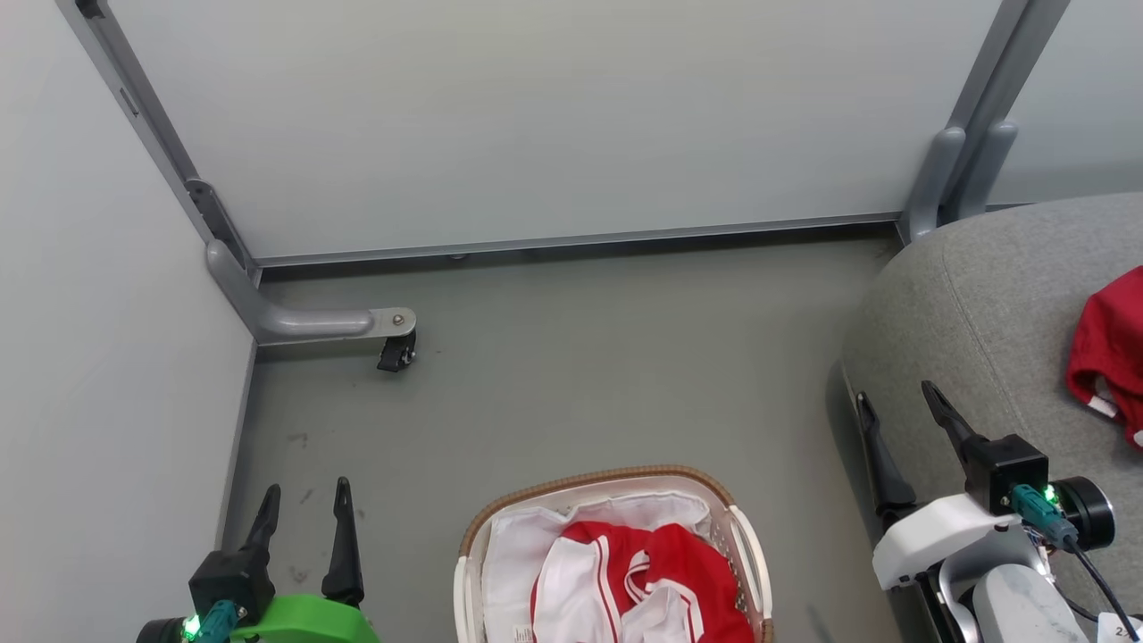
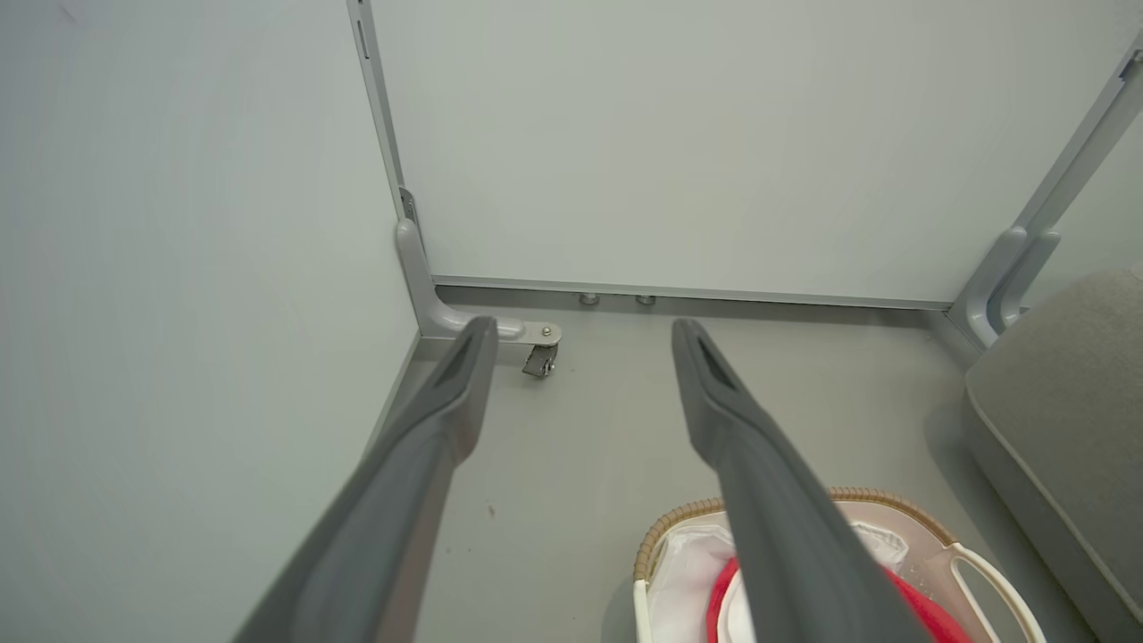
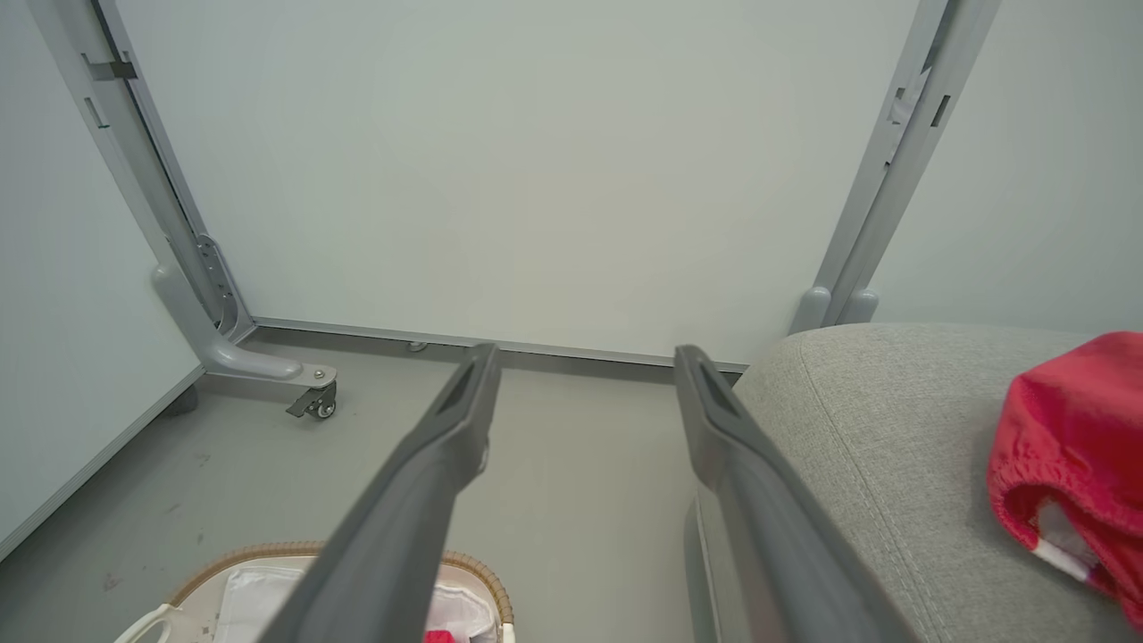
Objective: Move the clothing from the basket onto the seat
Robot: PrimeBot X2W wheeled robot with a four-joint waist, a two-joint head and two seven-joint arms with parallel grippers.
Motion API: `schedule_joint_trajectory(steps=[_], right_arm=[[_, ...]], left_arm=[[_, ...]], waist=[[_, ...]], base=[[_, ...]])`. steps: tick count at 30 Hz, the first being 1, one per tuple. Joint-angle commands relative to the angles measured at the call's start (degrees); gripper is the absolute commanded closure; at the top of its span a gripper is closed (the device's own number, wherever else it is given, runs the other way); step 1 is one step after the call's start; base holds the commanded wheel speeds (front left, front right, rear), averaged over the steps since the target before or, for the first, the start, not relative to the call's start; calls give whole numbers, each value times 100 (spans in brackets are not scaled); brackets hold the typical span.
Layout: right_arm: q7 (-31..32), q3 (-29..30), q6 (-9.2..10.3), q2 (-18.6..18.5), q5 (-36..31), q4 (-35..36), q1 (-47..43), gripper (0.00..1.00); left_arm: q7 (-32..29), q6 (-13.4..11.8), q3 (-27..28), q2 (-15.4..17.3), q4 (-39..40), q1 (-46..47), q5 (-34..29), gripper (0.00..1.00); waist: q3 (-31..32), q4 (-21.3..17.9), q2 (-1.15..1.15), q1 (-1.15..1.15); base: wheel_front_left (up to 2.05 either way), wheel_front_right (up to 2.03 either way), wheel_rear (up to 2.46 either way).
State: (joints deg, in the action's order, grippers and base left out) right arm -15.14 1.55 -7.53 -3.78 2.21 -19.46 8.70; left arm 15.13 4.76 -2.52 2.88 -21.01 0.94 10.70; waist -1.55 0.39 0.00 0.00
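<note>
Status check, all places given from the basket.

- Basket: on the floor, close in front of the robot. Red clothing with white stripes is heaped inside on the white liner. The folds overlap, so I cannot count the pieces.
- Left of the basket: left gripper, jaws wide apart, nothing between them, above the floor.
- Right of the basket: right gripper, jaws wide apart and empty, at the near edge of the seat.
- Further right, well apart from the basket: one red garment with white trim lies crumpled on the seat cushion.
- Beyond the basket: bare floor, then a caster foot and the pale partition.

Judgement: the task is partly done. At least one piece is across and the heap in the basket is left to move. Neither arm holds cloth.
</note>
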Motion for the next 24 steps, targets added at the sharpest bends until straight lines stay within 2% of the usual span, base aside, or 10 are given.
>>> schedule_joint_trajectory(steps=[1,6,12,24], right_arm=[[-2,18,7,5,-11,0,-91,0],[-2,10,7,20,-21,4,-89,0],[-1,1,7,26,-32,130,182,0],[-1,-210,7,54,5,556,1039,0]], left_arm=[[4,-17,-14,5,19,-86,35,0],[3,-5,-90,5,15,-118,89,0],[4,31,-313,6,-8,179,183,0],[4,125,-827,9,-230,1138,361,0]], waist=[[23,-21,0,0],[-15,-52,0,0],[-340,-150,0,0],[-1648,-720,0,0]], base=[[0,0,0],[0,0,0],[0,0,0],[0,0,0]])
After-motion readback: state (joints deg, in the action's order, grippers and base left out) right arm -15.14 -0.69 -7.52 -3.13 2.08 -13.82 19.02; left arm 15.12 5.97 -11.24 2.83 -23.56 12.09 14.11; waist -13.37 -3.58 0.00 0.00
